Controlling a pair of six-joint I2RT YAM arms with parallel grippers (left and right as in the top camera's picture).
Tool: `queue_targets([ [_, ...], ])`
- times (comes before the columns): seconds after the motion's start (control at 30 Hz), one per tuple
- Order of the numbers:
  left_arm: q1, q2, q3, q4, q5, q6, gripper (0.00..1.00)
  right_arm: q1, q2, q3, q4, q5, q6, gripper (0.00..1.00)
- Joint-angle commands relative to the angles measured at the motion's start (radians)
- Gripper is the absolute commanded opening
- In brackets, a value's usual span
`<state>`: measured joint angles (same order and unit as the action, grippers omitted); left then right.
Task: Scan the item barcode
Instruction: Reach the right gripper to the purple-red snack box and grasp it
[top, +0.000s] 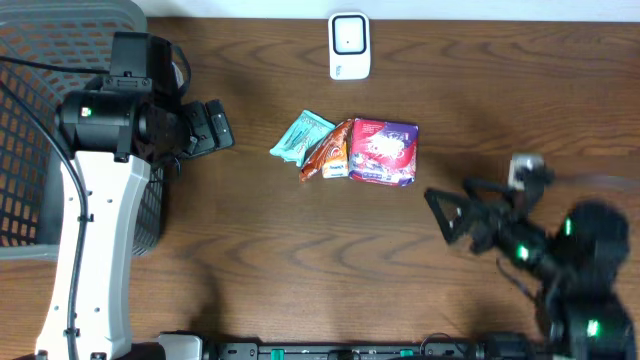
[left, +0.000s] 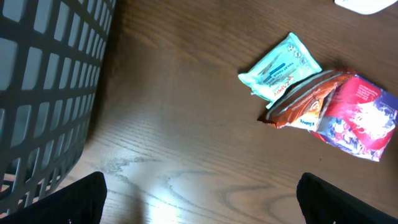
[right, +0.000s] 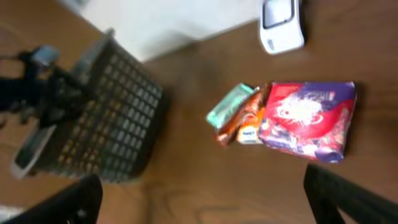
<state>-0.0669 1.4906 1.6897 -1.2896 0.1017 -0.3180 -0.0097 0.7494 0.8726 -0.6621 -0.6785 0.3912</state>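
Three snack packets lie bunched at the centre of the overhead view on the brown wooden table (top: 300, 250): a mint-green foil sachet (top: 302, 136), an orange-brown crinkled wrapper (top: 328, 152) and a glossy red-and-purple bag (top: 383, 150), each touching its neighbour. They sit just below the white handheld barcode scanner (top: 349, 45) at top centre, probably so that any one needs only a short carry to reach it. The dark plastic mesh basket (top: 30, 120) fills the upper left, likely waiting for scanned goods. The left gripper (top: 222, 126) sits left of the pile beside the basket, its jaws spread and empty; the right gripper (top: 442, 218) sits at lower right, likewise splayed and holding nothing

From the left wrist, two black fingers (left: 74, 199) show only at the bottom corners, far apart, with bare wood between them. The sachet (left: 280, 67), wrapper (left: 305, 102) and bag (left: 357, 118) lie at upper right, well clear of the fingers; the basket wall (left: 43, 81) runs down the left edge

From the right wrist, somewhat blurred, the fingers (right: 354, 199) again stand wide at the bottom corners. The bag (right: 308, 118) is the nearest packet, right of centre, with the scanner (right: 282, 25) above it, so I judge it the handiest first pick. No barcode is readable in any view
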Motion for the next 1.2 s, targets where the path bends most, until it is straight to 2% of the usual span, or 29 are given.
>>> queue_targets([
  [0.0, 0.003, -0.003, 0.001, -0.005, -0.010, -0.009, 0.98, -0.003, 0.204, 0.199, -0.178, 0.035, -0.205, 0.99],
  [0.1, 0.003, -0.003, 0.001, -0.005, -0.010, -0.009, 0.98, -0.003, 0.398, 0.357, -0.340, 0.080, -0.251, 0.99],
  [0.2, 0.003, -0.003, 0.001, -0.005, -0.010, -0.009, 0.98, -0.003, 0.528, 0.438, -0.361, 0.081, -0.249, 0.99],
  [0.43, 0.003, -0.003, 0.001, -0.005, -0.010, -0.009, 0.98, 0.003, 0.707, 0.454, -0.249, 0.110, -0.250, 0.99],
  [0.73, 0.003, -0.003, 0.001, -0.005, -0.010, -0.009, 0.98, 0.010, 0.927, 0.454, -0.196, 0.195, -0.250, 0.99],
  [0.87, 0.003, -0.003, 0.001, -0.005, -0.010, -0.009, 0.98, 0.020, 1.027, 0.454, -0.162, 0.164, -0.246, 0.98],
  [0.93, 0.003, -0.003, 0.001, -0.005, -0.010, -0.009, 0.98, 0.023, 1.074, 0.454, -0.140, 0.123, -0.246, 0.88],
  [1.17, 0.003, -0.003, 0.001, -0.005, -0.010, -0.009, 0.98, 0.025, 1.208, 0.454, -0.043, 0.036, -0.227, 0.89],
])
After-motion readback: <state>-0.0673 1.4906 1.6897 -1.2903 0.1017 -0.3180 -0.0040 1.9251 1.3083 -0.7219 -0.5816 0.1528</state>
